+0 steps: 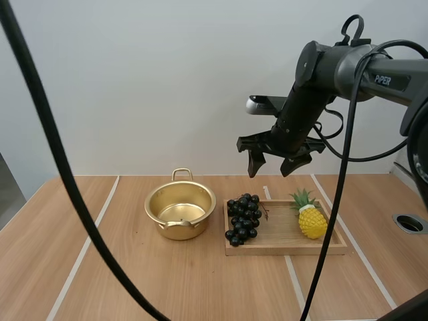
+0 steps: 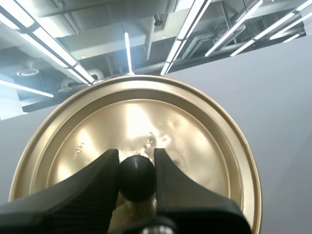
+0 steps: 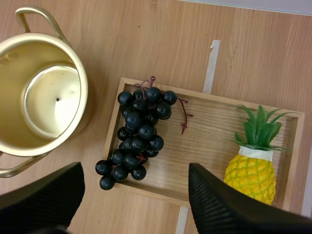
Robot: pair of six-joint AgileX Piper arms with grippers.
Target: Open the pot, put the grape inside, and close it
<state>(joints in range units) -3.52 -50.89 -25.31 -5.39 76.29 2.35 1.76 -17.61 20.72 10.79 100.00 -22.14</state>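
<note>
A gold pot [image 1: 180,211] [image 3: 41,92] stands open and empty on the table, its lid off. In the left wrist view my left gripper [image 2: 136,175] is shut on the black knob [image 2: 137,177] of the gold lid [image 2: 136,141], which is held up in the air. A bunch of dark grapes [image 1: 243,217] [image 3: 136,134] lies on the left end of a wooden tray [image 1: 284,234] [image 3: 209,146]. My right gripper [image 1: 274,167] [image 3: 134,195] hangs open well above the tray, over the grapes, with nothing between its fingers.
A toy pineapple [image 1: 311,215] [image 3: 253,161] lies on the tray's right end. White tape lines [image 1: 87,241] cross the wooden table. A round grey hole [image 1: 409,223] sits near the table's right edge.
</note>
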